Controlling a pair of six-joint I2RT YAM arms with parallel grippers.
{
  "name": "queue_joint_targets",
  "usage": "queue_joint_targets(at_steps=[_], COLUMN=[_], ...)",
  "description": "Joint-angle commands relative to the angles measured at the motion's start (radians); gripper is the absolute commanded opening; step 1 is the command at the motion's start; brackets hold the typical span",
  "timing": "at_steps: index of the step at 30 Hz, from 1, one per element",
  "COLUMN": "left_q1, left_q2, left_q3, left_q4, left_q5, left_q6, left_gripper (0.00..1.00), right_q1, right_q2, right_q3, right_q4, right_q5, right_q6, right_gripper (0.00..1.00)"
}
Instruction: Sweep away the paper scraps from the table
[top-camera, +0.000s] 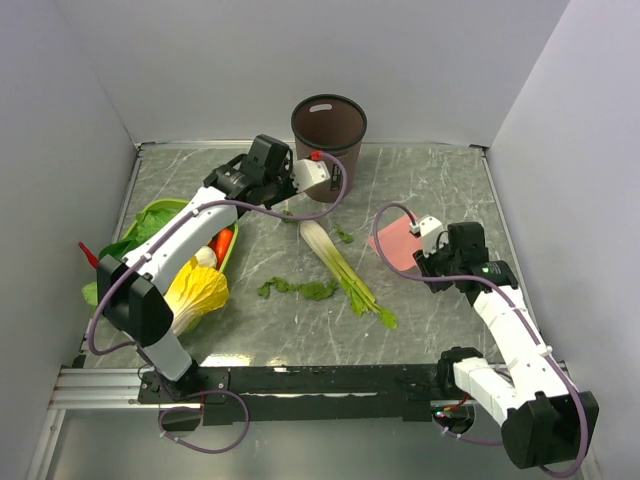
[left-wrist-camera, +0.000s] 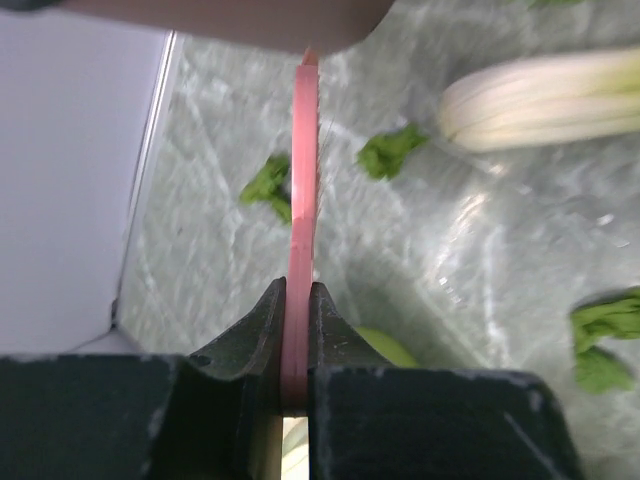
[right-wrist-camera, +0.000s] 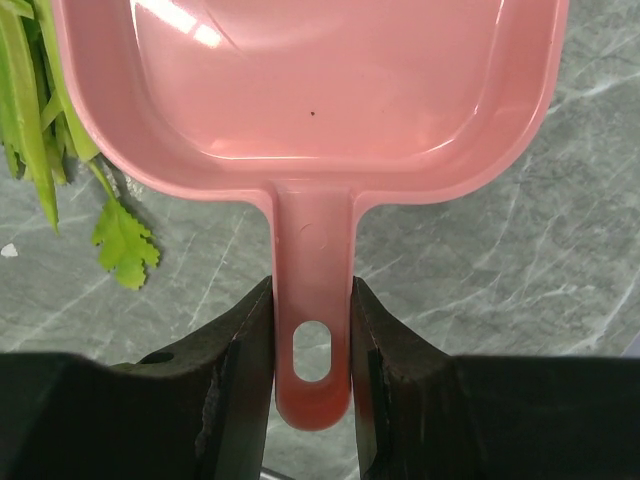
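Observation:
Dark-green paper scraps lie on the grey-green marble table (top-camera: 440, 185): a cluster in the middle (top-camera: 298, 290), one beside the stalk (top-camera: 343, 237) and some near the left gripper (top-camera: 290, 213). The left wrist view shows scraps (left-wrist-camera: 268, 185) (left-wrist-camera: 392, 150) (left-wrist-camera: 605, 335). My left gripper (top-camera: 305, 172) (left-wrist-camera: 297, 290) is shut on a thin pink handle (left-wrist-camera: 303, 160), seen edge-on, in front of the bin. My right gripper (top-camera: 420, 250) (right-wrist-camera: 312, 285) is shut on the handle of the pink dustpan (top-camera: 395, 240) (right-wrist-camera: 300, 90), whose pan is empty and low over the table.
A brown bin (top-camera: 328, 135) stands at the back centre. A long white-and-green stalk (top-camera: 340, 262) (left-wrist-camera: 540, 100) lies in the middle, its leafy end near the dustpan (right-wrist-camera: 125, 245). A green tray (top-camera: 150, 215) at the left holds a yellow-green cabbage (top-camera: 195, 290) and an orange vegetable (top-camera: 222, 242).

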Motion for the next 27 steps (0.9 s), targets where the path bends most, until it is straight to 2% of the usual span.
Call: queue_joint_targets(at_steps=[1,5,10,19,24,27], left_q1=[-0.003,-0.002,-0.003,-0.023,-0.062,-0.081], left_q2=[0.016,0.095,0.153,0.282,0.303,0.302], left_q3=[-0.028,0.003,0.010,0.084,0.139,0.122], left_q4=[0.039,-0.029,-0.031,-0.020,-0.034,-0.033], left_q5=[-0.146,-0.122,-0.094,-0.079,-0.036,-0.068], left_q6=[0.028,-0.032,-0.081,-0.075,-0.061,-0.040], left_gripper=[0.01,0.01,0.01,0.01,0.01,0.01], right_q1=[-0.006,-0.006,-0.006,-0.006,-0.006,-0.006], right_q2=[0.034,0.059,0.076,0.079,0.080,0.081], right_q3=[0.063,0.082,0.103,0.100,0.096,0.093], right_q4=[-0.007,-0.010,-0.010,-0.004,0.005,0.007], right_q5=[-0.016,-0.027,-0.018,-0.021,-0.015,-0.013], right_q6=[-0.006,-0.015,-0.016,-0.024,-0.026,-0.029], right_gripper=[0.00,0.00,0.00,0.00,0.00,0.00])
